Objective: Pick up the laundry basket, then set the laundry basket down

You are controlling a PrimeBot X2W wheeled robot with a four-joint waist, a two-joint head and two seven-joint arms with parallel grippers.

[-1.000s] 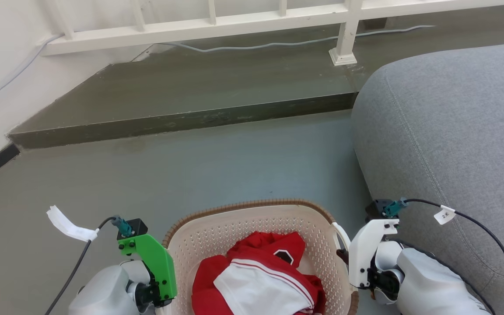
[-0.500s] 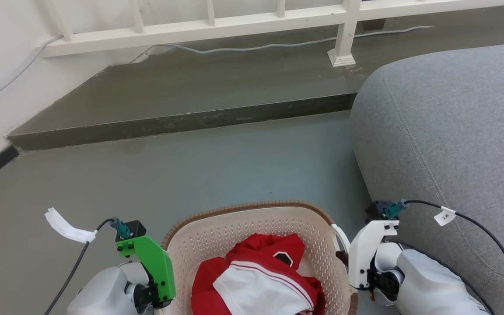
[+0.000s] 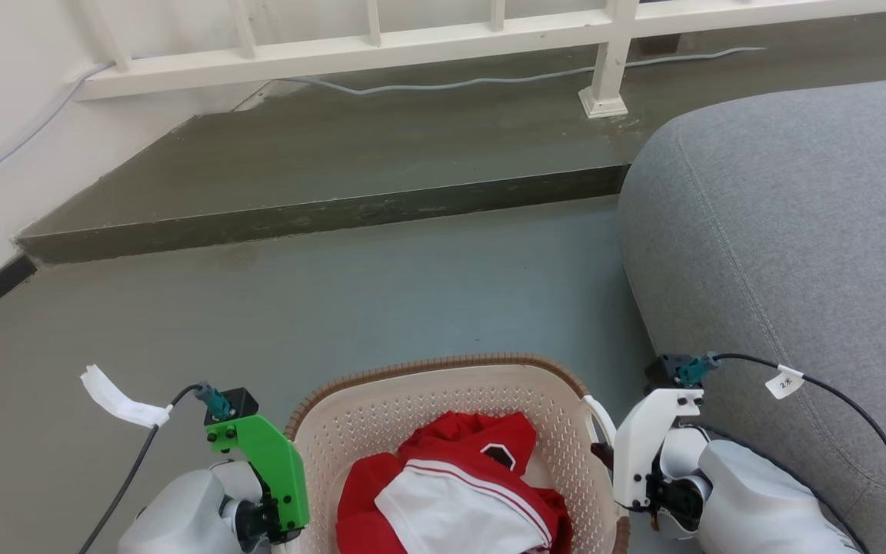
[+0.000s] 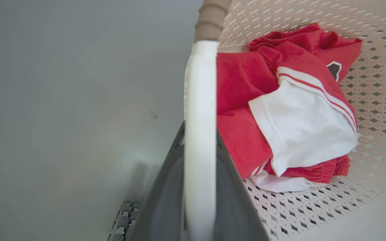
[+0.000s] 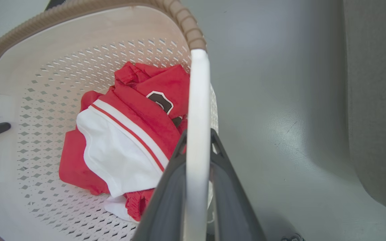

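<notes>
The laundry basket (image 3: 443, 362), cream and perforated with a brown woven-look rim, sits at the bottom middle of the head view, between my two arms. Red and white clothes (image 3: 451, 492) lie inside it. In the left wrist view my left gripper (image 4: 199, 129) is shut on one white side handle (image 4: 199, 83). My right gripper (image 5: 198, 134) is shut on the other white handle (image 5: 198, 93). The basket wall (image 5: 45, 60) and clothes (image 5: 126, 134) show in the right wrist view. Whether the basket's bottom touches the floor is hidden.
A large grey cushion (image 3: 797, 231) stands close on the right, next to my right arm. Ahead is open grey floor (image 3: 374, 292), then a raised step (image 3: 335, 208), a white railing (image 3: 412, 42) with a post (image 3: 607, 77), and a cable (image 3: 489, 77).
The basket and both arms sit a few pixels lower in the head view than a second ago. Both grips on the handles are unchanged.
</notes>
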